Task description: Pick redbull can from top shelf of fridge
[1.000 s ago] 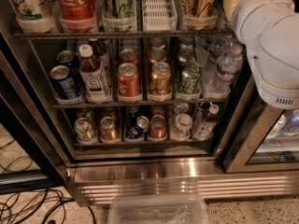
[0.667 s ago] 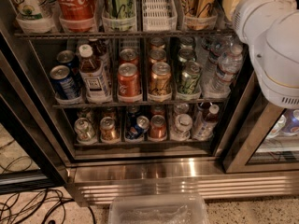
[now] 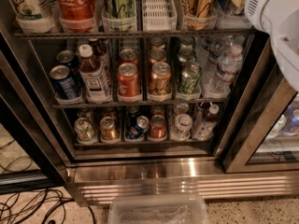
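Note:
The fridge (image 3: 187, 178) stands open in front of me, with wire racks and a ribbed steel base. The top shelf (image 3: 135, 33) runs across the top of the view and carries bins with a white can (image 3: 23, 1), a red Coca-Cola can (image 3: 74, 1), a green can (image 3: 119, 1), an empty white bin (image 3: 159, 6) and gold-and-black cans (image 3: 198, 1). No redbull can shows; the cans' tops are cut off by the frame's edge. My white arm (image 3: 280, 22) fills the top right corner, in front of the shelf's right end. My gripper is out of view.
Lower racks hold short cans (image 3: 128, 80) and water bottles (image 3: 224, 71). A dark-framed glass door (image 3: 254, 134) stands at the right and a dark door frame (image 3: 28, 139) at the left. A clear plastic container (image 3: 159, 211) and black cables (image 3: 28, 204) lie on the floor.
My white arm has drawn back to the right and up, uncovering more of the right side of the racks. The cans and shelves have not moved.

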Controlling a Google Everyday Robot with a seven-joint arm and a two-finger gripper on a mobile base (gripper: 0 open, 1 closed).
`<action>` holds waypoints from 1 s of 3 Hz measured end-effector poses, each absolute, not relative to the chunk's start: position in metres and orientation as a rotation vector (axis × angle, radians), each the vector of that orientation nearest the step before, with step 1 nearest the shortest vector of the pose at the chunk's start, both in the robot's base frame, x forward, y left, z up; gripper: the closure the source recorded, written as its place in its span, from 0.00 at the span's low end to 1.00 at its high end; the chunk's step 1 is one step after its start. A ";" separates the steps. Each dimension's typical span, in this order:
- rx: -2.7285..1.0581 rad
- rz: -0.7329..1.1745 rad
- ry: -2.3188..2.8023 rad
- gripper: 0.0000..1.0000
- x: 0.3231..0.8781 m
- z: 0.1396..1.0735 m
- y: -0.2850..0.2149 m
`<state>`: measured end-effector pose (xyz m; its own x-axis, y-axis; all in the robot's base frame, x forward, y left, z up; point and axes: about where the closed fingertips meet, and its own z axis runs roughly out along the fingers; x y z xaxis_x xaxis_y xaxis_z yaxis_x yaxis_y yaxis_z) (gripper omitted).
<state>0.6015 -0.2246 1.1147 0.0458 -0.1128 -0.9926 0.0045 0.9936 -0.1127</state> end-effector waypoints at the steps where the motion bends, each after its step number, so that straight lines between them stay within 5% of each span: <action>1: -0.088 -0.046 1.534 1.00 0.594 1.118 -0.227; 3: -0.189 0.000 1.594 1.00 0.548 1.090 -0.235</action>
